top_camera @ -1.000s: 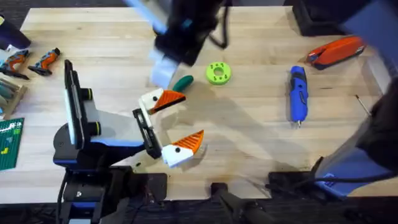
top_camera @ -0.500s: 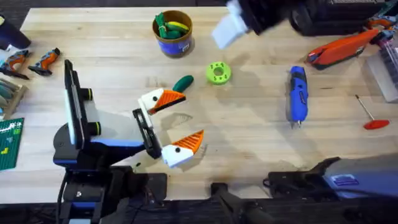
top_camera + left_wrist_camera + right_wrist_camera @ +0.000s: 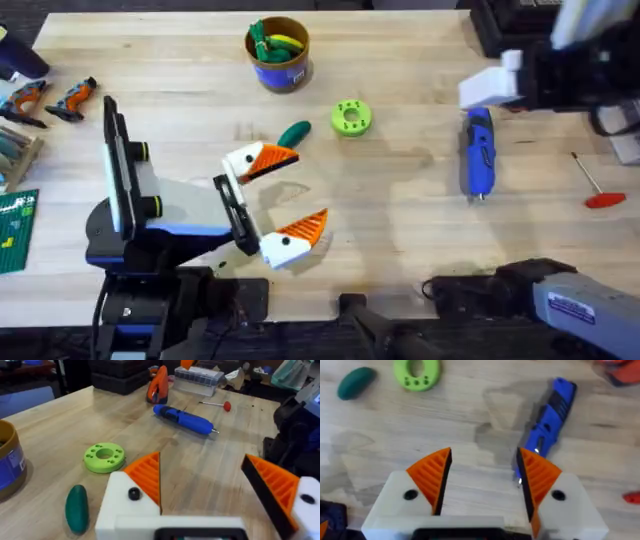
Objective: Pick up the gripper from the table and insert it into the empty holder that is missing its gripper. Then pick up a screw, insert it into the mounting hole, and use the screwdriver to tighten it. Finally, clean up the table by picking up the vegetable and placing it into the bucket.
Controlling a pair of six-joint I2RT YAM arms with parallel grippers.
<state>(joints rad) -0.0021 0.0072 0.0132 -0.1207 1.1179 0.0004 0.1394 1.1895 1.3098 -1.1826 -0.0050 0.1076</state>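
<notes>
My left gripper point(image 3: 285, 196) rests open near the table's point(image 3: 400, 230) middle, both orange-tipped fingers point(image 3: 147, 477) bare. Just beyond it lies the dark green vegetable point(image 3: 293, 133) point(image 3: 76, 507). The brown bucket point(image 3: 278, 55) stands at the back with green and yellow items inside. My right gripper point(image 3: 492, 87) point(image 3: 485, 480) hovers open and raised above the handle end of the blue screwdriver point(image 3: 478, 152) point(image 3: 547, 427), holding nothing. The loose gripper piece, the empty holder and the screw are out of view.
A lime-green disc with holes point(image 3: 351, 117) lies right of the vegetable. A thin rod with a red handle point(image 3: 597, 190) lies at the far right. Small orange tools point(image 3: 50, 98) and a green board point(image 3: 15, 230) sit along the left edge.
My right arm has swept from over the back middle of the table to the right, ending above the screwdriver and uncovering the bucket. The left arm has stayed still.
</notes>
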